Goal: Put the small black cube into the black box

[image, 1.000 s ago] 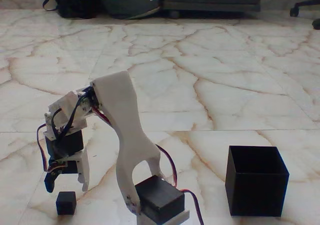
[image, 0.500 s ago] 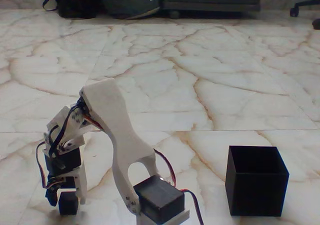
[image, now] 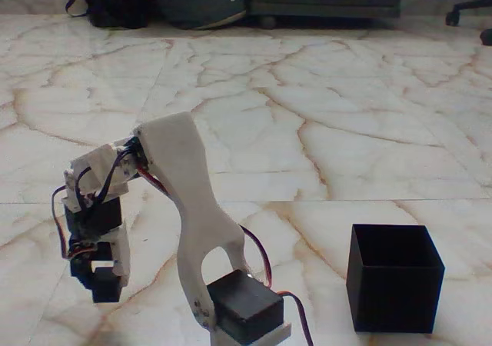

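Soft daylight, hazy low-resolution frame

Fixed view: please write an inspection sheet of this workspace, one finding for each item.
Surface: marble floor, pale with brown veins.
Job's things: small black cube between the fingers, seemingly lifted; black box at right, open top, apart from the arm.
Clutter: nothing seen near the arm.
Grippers: gripper points down, shut on the cube.
Cables: red and black wires along the white arm.
Surroundings: bags and dark furniture at the far wall.
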`<action>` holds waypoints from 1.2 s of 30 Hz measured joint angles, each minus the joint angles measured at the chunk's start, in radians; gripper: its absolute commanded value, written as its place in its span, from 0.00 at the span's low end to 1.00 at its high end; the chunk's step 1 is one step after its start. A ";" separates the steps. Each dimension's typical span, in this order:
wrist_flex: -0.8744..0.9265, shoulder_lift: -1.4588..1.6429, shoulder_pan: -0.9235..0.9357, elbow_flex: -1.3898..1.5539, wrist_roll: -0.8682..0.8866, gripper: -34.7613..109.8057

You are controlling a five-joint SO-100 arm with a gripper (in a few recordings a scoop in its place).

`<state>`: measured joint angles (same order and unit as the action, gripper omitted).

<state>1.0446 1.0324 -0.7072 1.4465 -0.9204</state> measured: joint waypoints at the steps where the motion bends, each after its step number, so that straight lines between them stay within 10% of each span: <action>1: 0.025 0.066 0.043 0.000 -0.025 0.25; 36: 0.198 0.319 1.419 -0.137 -0.879 0.25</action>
<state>1.2425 1.3514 0.7118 1.3100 -1.7994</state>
